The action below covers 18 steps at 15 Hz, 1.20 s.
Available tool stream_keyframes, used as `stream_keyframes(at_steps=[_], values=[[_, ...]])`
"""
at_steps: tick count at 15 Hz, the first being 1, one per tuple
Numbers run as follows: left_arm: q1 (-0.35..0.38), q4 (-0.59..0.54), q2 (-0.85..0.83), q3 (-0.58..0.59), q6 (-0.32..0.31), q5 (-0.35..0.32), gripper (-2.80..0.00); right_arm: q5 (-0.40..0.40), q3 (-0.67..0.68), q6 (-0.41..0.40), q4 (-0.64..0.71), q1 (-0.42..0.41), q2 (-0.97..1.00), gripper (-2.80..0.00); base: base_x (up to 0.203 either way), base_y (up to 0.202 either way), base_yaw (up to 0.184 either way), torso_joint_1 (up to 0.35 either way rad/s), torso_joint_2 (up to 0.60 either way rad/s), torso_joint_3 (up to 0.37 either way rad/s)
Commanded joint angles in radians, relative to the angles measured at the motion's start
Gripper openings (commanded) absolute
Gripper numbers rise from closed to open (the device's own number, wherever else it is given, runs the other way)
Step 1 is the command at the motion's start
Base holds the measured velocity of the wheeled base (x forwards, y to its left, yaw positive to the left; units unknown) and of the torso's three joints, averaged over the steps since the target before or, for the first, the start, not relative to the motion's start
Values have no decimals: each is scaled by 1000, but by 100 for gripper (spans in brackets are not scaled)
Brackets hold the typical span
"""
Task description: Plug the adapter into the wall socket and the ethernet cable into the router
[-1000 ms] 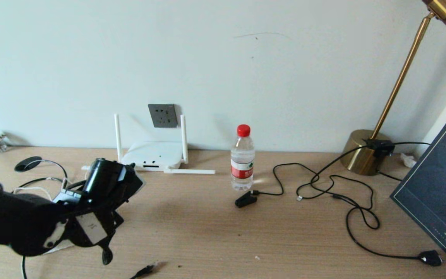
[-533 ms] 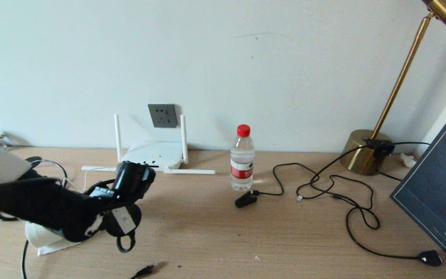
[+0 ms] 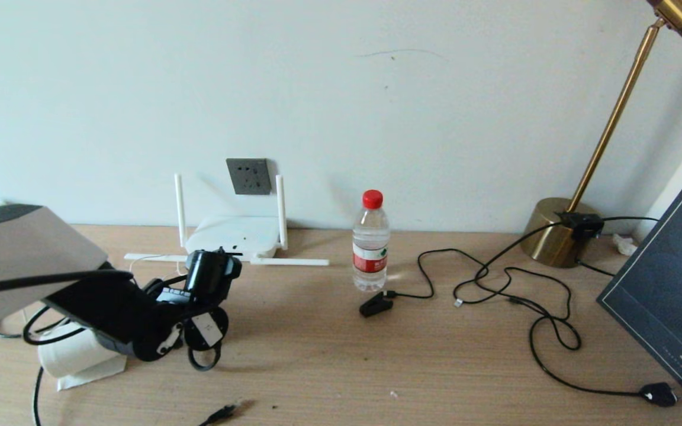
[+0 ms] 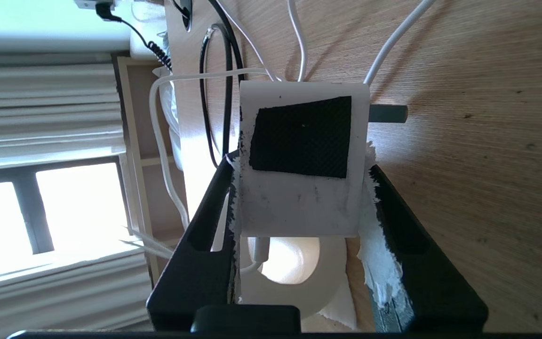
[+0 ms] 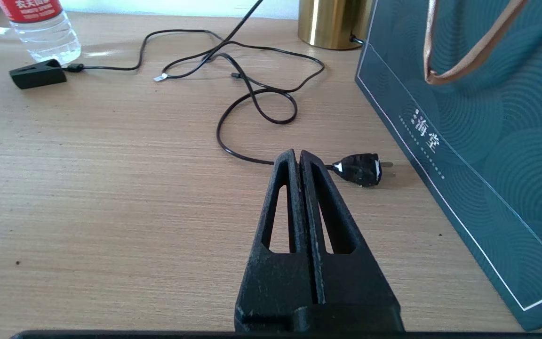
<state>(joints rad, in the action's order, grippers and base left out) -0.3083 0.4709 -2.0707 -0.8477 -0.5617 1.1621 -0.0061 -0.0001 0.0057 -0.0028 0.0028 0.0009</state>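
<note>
My left gripper [image 4: 304,162] is shut on the adapter [image 4: 299,197], a white cube with a dark square face, its thin white cord trailing over the desk. In the head view the left arm [image 3: 128,313] reaches low over the desk in front of the router [image 3: 231,235], and the wrist hides the adapter there. The dark grey wall socket [image 3: 248,176] sits on the wall just above the router. The ethernet cable's connector end [image 3: 221,412] lies at the desk's front edge. My right gripper [image 5: 298,157] is shut on nothing, low over the desk's right side.
A white paper roll [image 3: 71,355] lies under the left arm. A water bottle [image 3: 370,242] stands right of the router, with a black clip [image 3: 375,306] and looping black cords beside it. A brass lamp base [image 3: 554,234] and a dark gift bag [image 3: 666,284] stand at the right.
The left arm has swung right and toward the router with the adapter held, sinking closer to the desk and uncovering the paper roll. The right arm has not moved.
</note>
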Motion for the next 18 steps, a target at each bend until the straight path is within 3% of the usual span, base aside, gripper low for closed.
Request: stream_keyframes(at_steps=[1, 6, 7, 18], values=[[0, 5, -15, 1, -3, 8, -280, 0, 0, 0, 0, 0, 1, -280, 0, 0, 0, 0, 0, 0], [-2, 6, -25, 1, -3, 8, -280, 0, 0, 0, 0, 0, 1, -280, 0, 0, 0, 0, 0, 0], [-2, 6, -28, -1, -3, 8, 0, 0, 0, 0, 0, 0, 1, -280, 0, 0, 0, 0, 0, 0], [-44, 8, -35, -6, 8, 7, 0, 0, 0, 0, 0, 0, 1, -280, 0, 0, 0, 0, 0, 0]])
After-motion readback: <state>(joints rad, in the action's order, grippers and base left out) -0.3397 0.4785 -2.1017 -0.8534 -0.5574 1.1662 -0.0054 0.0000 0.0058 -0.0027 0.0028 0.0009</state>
